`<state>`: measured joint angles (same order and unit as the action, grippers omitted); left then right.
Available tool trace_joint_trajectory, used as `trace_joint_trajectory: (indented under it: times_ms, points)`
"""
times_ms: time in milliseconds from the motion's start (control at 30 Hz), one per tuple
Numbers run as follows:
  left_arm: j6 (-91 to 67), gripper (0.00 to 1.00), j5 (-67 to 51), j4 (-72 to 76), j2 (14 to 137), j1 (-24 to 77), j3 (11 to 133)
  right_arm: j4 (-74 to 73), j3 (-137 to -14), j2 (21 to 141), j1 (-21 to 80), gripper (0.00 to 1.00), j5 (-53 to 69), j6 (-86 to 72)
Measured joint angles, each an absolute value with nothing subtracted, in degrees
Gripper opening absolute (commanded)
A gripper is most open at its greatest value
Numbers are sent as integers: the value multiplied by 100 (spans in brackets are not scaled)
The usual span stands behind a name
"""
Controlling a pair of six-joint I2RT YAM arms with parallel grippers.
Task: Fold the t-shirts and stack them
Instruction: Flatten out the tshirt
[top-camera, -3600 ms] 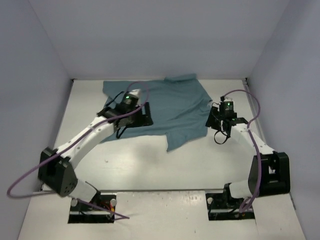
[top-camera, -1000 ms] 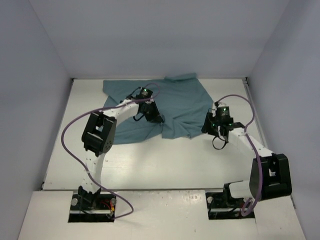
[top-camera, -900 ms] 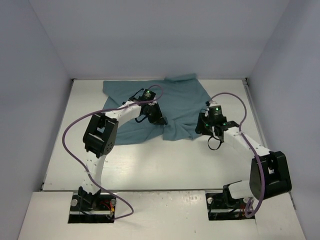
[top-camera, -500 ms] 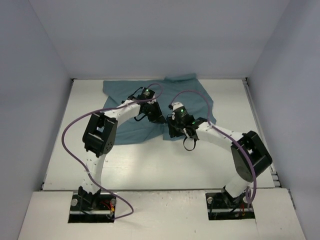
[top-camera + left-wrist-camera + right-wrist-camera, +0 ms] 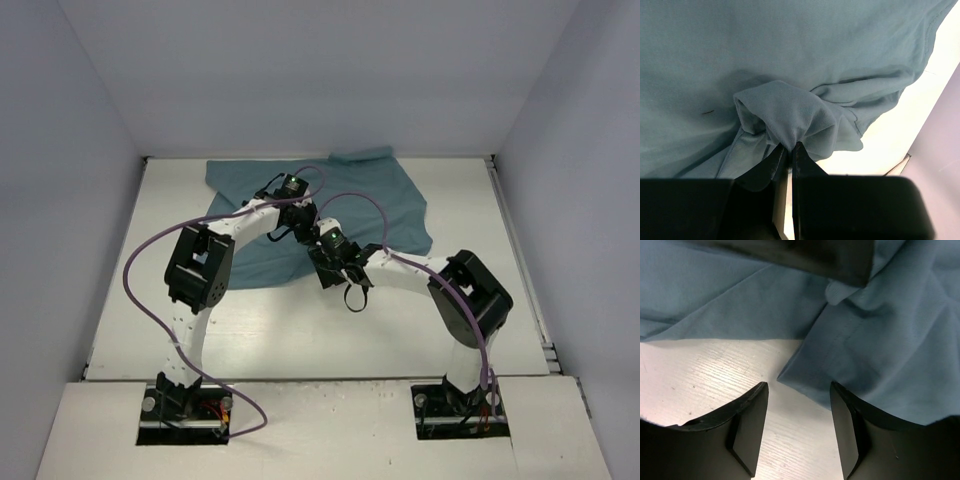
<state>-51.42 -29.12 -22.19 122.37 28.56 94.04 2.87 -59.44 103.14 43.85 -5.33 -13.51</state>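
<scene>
The teal t-shirt (image 5: 375, 195) lies spread over the far half of the white table, its near edge bunched toward the middle. My left gripper (image 5: 307, 237) is shut on a gathered fold of that cloth; in the left wrist view the fingertips (image 5: 796, 148) pinch a puckered lump of the t-shirt (image 5: 790, 50) slightly above the rest. My right gripper (image 5: 321, 274) hovers just in front of the left one, open. In the right wrist view the right gripper (image 5: 797, 387) straddles bare table with a hem corner of the t-shirt (image 5: 805, 372) just ahead of its fingers, touching nothing.
Grey walls close in the table (image 5: 300, 330) on the left, back and right. Purple cables (image 5: 360, 205) loop above both arms. The left gripper's black body (image 5: 805, 255) fills the top of the right wrist view, very close.
The right arm has swung left across the shirt to the left gripper, and its jaws have widened. The left gripper has moved across and down, and closed on the cloth.
</scene>
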Motion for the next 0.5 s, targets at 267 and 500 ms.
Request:
trace_joint_trajectory:
  times_ms: [267, 500]
  points:
    - [-5120, 0, -2872, -2246, 12296, 2841, 9396, 510, -5944, 10515, 4433, 11, -855, -1450]
    - [-4990, 32, -2814, -2342, 12263, 2823, 9372, 628, -5430, 10130, 4372, 0, -1058, -1539]
